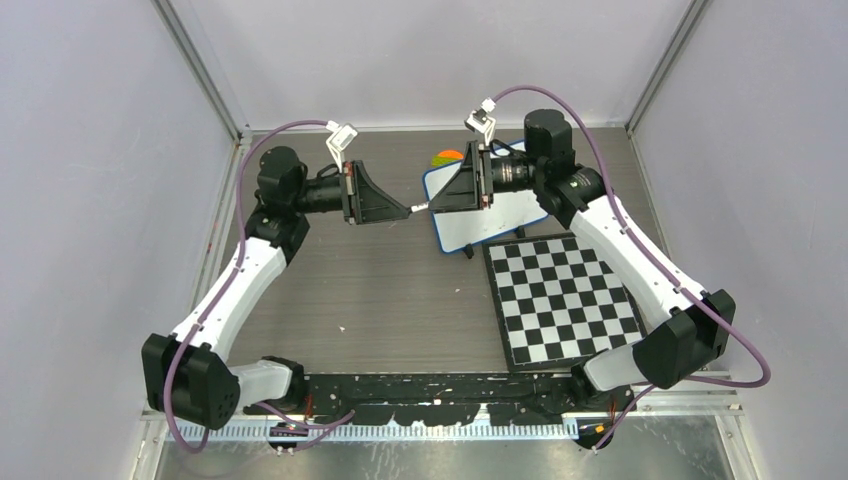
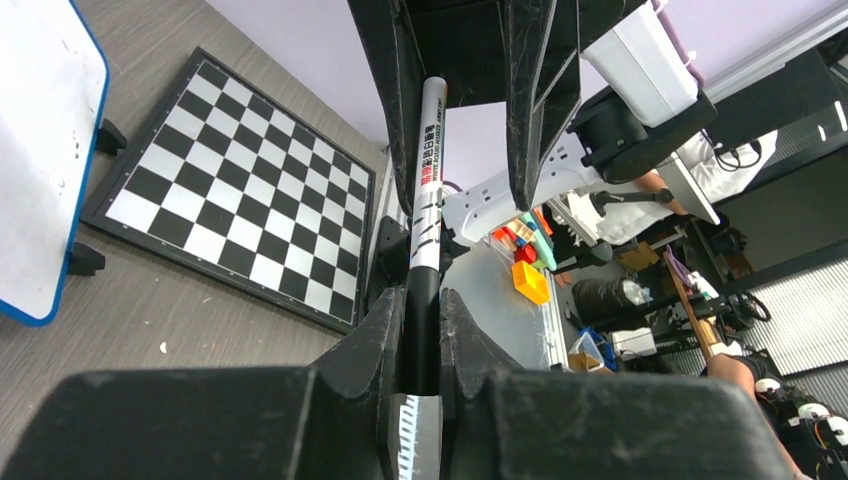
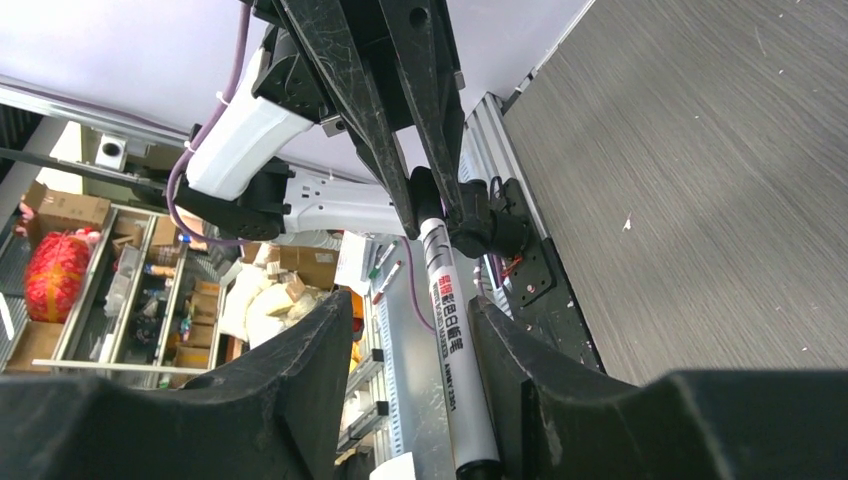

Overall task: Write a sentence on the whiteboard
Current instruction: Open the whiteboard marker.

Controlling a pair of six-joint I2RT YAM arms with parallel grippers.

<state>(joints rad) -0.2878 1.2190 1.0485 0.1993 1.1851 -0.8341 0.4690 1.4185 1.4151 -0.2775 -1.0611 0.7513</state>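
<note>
Left gripper (image 2: 422, 312) clamps the marker (image 2: 428, 180); right gripper (image 3: 410, 312) gapes open around it. Releasing now likely drops it onto the desk (image 1: 380, 290) below.

Left gripper (image 1: 406, 210) points to 3 o'clock, clamped on a marker (image 2: 427, 150) — right gripper (image 1: 432, 205) points to 9 o'clock, fingers spread, tips nearly meeting.
</note>
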